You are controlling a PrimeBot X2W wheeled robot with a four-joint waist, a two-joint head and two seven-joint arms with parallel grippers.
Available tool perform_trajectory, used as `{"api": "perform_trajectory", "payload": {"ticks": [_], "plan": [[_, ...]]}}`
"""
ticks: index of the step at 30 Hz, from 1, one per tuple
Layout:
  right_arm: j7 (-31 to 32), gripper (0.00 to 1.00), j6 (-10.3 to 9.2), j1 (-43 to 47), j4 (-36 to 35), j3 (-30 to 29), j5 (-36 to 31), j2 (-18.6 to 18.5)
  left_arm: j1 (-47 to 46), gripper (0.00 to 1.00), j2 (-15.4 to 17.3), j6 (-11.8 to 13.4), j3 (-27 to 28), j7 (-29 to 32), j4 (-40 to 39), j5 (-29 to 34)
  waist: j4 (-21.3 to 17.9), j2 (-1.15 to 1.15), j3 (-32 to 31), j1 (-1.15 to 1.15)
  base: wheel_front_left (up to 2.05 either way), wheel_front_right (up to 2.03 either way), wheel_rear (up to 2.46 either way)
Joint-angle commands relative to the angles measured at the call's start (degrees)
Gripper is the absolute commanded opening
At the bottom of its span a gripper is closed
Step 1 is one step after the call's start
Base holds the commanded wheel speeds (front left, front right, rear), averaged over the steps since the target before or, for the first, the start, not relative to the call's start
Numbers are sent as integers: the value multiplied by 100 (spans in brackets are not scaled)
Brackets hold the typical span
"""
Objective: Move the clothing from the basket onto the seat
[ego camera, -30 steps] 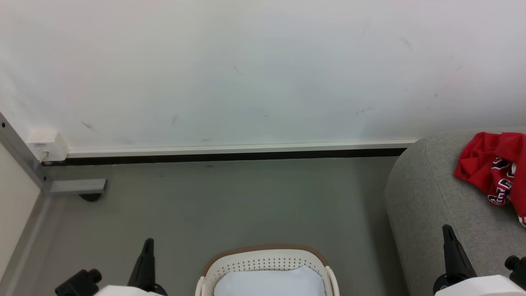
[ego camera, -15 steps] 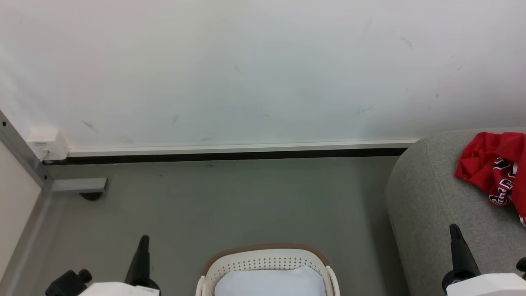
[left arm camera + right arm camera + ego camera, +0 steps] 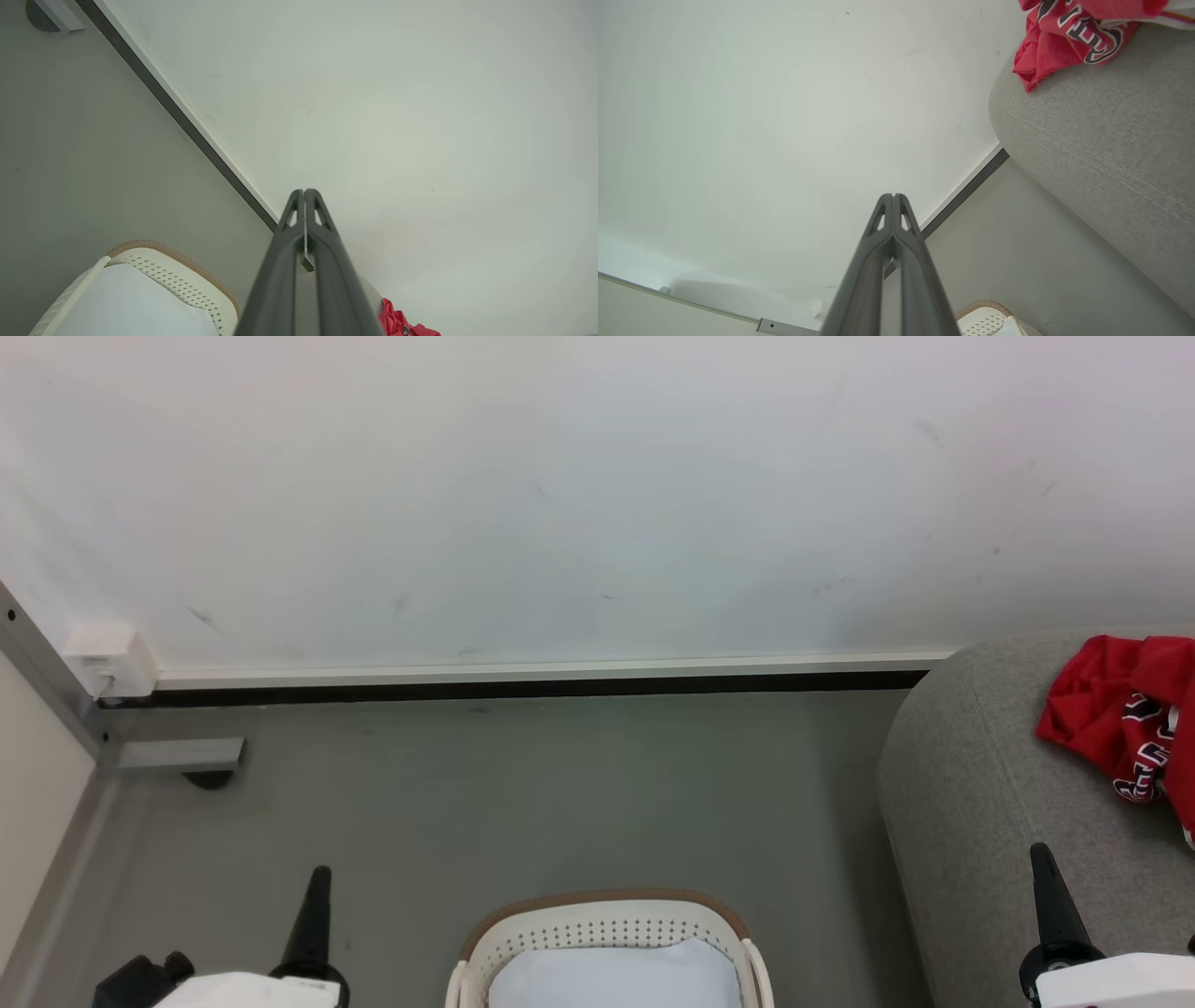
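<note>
The clothing (image 3: pixel 1111 709) is found heaped on the seat (image 3: pixel 971 821), well apart from the basket (image 3: pixel 605 907), which is lined with pale cloth (image 3: pixel 611 978). The left gripper (image 3: pixel 318 877) and right gripper (image 3: pixel 1040 855) are held empty, fingers pressed together.

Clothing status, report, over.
Left gripper shut, empty. Right gripper shut, empty. Clothing on seat; basket shows pale liner. Nothing in the way.
</note>
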Motion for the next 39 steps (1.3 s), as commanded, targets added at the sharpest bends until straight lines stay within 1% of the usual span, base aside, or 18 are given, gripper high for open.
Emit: {"api": "perform_trajectory", "payload": {"ticks": [1,17,39], "plan": [[45,0,-5,-87,-85,-53,161,-14,-129,0,34,-31,44,46,-85,-166,2,0,1,0,0,0,0],[288,0,-7,-85,-147,-227,942,32,-155,0,40,-54,163,295,-125,-1068,19,0,15,0,0,0,0],[561,0,-9,-82,-209,-425,1794,94,-170,0,47,-76,290,565,-160,-2048,41,0,32,0,0,0,0]]}}
